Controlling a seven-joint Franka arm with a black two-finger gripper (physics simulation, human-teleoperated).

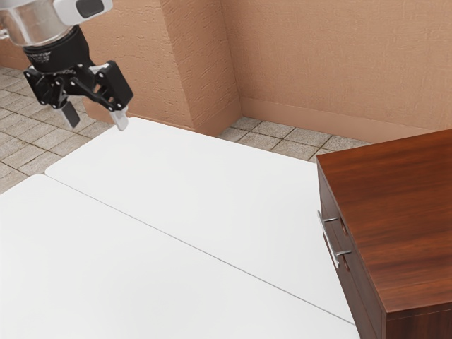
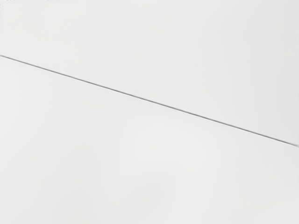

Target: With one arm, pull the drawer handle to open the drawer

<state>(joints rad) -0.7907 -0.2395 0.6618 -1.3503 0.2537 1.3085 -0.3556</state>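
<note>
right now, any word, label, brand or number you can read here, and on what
No text can be read. The dark brown wooden drawer cabinet, its silver bar handle, the white table, the black two-finger gripper and the tan wall all show plain surfaces.

No readable text, labels, brands, numbers or signs in either view.
</note>
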